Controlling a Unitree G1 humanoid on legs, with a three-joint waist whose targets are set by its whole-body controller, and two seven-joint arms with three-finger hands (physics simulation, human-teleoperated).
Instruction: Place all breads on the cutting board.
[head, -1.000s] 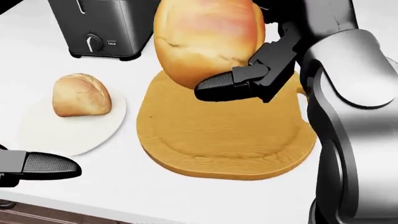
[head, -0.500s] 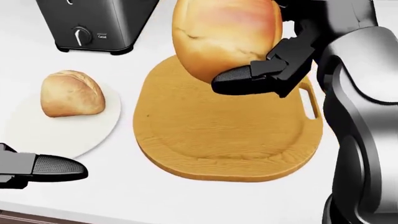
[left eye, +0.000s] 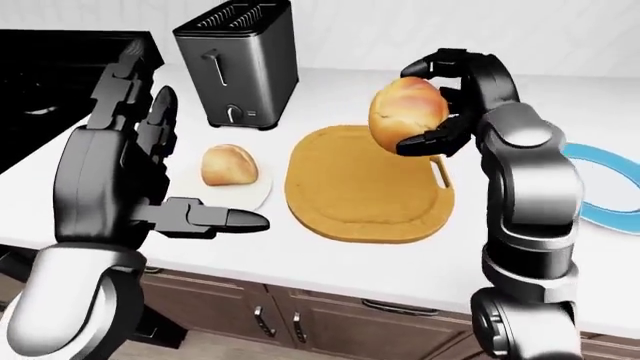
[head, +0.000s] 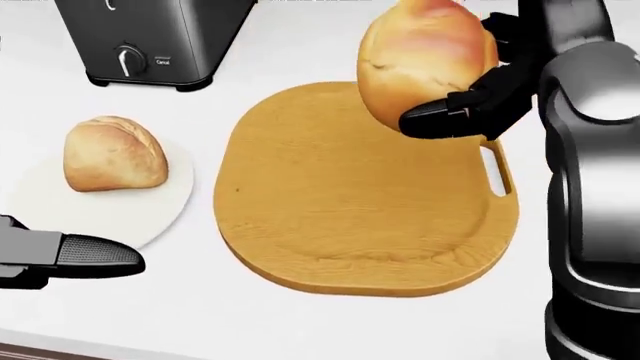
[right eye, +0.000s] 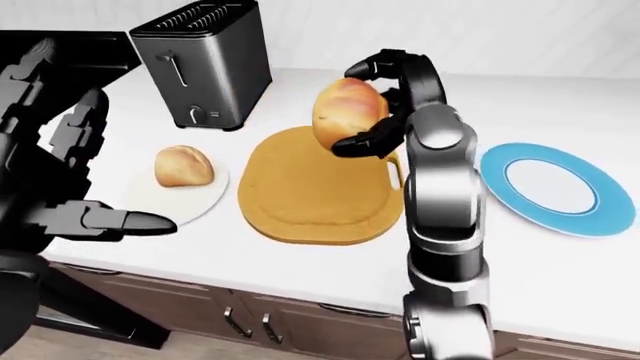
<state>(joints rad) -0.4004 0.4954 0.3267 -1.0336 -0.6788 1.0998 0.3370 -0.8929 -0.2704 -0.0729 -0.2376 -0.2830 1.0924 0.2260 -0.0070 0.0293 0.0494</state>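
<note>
Toaster (head: 150, 41) at the upper left of the head view: a dark metal body with one round knob and a small label beside it, the writing too small for you to read. No other lettering shows on anything.

White plate (head: 120, 214), left of centre in the head view, carries one round bread roll (head: 112, 154) sitting near its upper edge. Blue plate (right eye: 545, 187), at the right of the right-eye view, has a white centre with nothing on it and lies well apart from the board.

Wooden cutting board (head: 340, 217), centre of the head view, has a handle slot on its right side and a bare surface; it lies just beside the white plate on the white counter (head: 250, 322).

Your right hand (head: 470, 90) holds a large bread loaf (head: 425, 60) with its fingers curled round it, raised above the upper right part of the board and not touching it.

Your left hand (left eye: 150, 172) is spread wide and holds nothing; one finger (head: 95, 259) points toward the right at the lower left of the head view, near the white plate's lower rim.

Brown cabinet doors (left eye: 330, 319) with metal handles run below the counter edge.
</note>
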